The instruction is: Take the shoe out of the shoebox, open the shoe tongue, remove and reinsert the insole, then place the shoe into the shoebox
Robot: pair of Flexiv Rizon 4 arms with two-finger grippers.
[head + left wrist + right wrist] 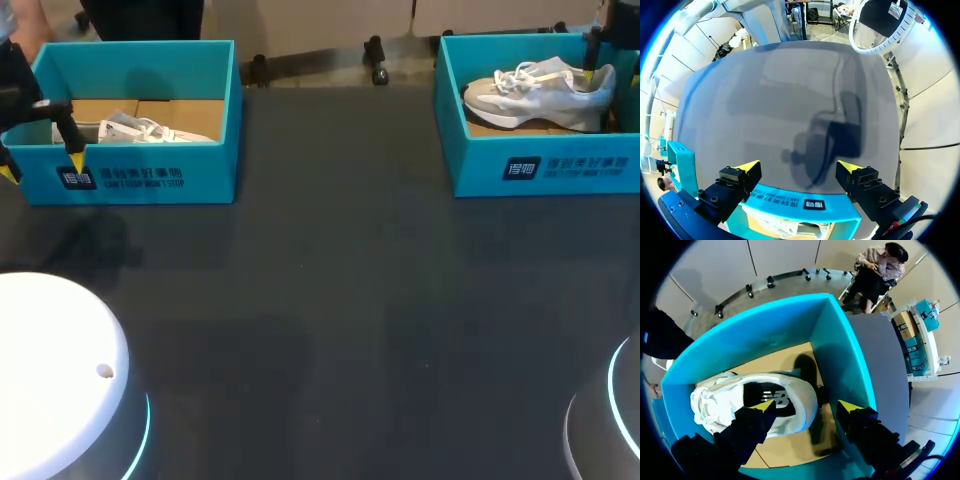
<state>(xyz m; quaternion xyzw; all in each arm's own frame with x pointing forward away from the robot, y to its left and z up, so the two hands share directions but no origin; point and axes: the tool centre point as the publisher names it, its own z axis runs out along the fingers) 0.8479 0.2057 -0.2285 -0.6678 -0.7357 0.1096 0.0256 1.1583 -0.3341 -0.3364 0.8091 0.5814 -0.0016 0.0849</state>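
The shoe lies in the shoebox at the table's far right corner. The right claw hangs released over its heel, seemingly poised to lift it. The left claw hangs released at the far-left box.

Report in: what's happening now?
Right gripper open, at heel of shoe in right shoebox. Left gripper open, over front wall of left shoebox. Nothing blocking.

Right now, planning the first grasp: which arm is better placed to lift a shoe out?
Right: the open right end effector hangs over the white sneaker in the teal cardboard shoebox; the left end effector hovers at its box's front wall.
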